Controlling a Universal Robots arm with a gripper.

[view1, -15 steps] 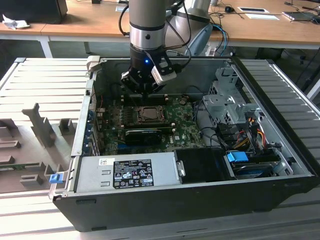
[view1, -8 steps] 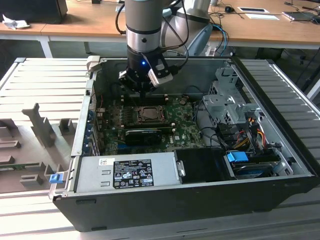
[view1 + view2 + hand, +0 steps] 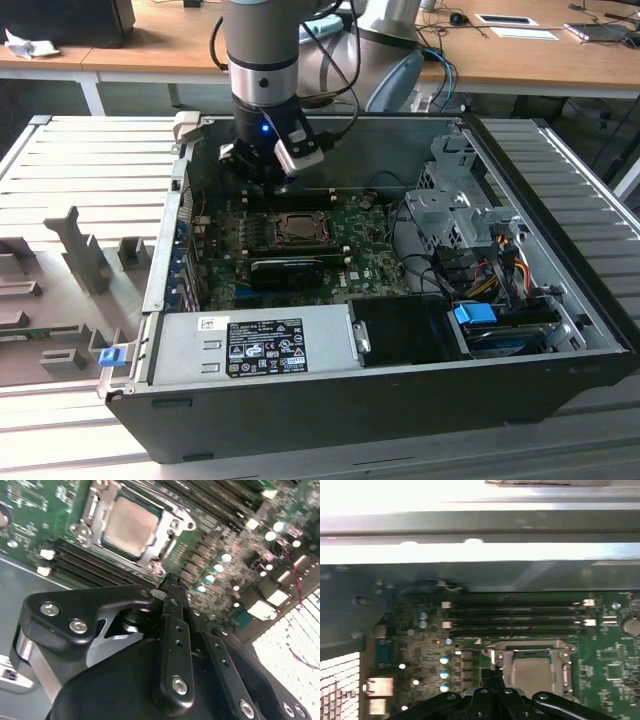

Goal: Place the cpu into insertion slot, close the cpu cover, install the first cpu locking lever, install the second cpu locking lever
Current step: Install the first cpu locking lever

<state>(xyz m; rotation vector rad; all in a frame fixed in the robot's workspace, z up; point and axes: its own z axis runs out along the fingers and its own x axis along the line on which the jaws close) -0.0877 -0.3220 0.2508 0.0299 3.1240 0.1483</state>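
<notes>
Right by the insertion slot (image 3: 322,231), what's the gripper (image 3: 171,584) doing? The exterior view gives me the arm (image 3: 262,60) hanging down into the open case (image 3: 400,410). The black heatsink (image 3: 285,268) is just beside the slot, and the power supply (image 3: 250,345) is further off on the heatsink's far side. Can't make out the fingers from there at all. – OP

Wrist cams help a lot. The second wrist view puts the gripper tip just beside one corner of the slot. The fingers (image 3: 172,625) are pressed together with nothing pinched between them. Can't tell whether the tip actually touches the board (image 3: 30,500).

That view also gets close on the cpu (image 3: 131,526). It's sitting in the slot with the cpu cover (image 3: 92,510) lying flat around its edges, and the dull metal top shows through the window.

The first wrist view adds what the other one crops. Long memory slots (image 3: 515,617) run alongside the slot, and the case's metal wall is beyond them. The tip is near the slot's edge there too. – reply
</notes>
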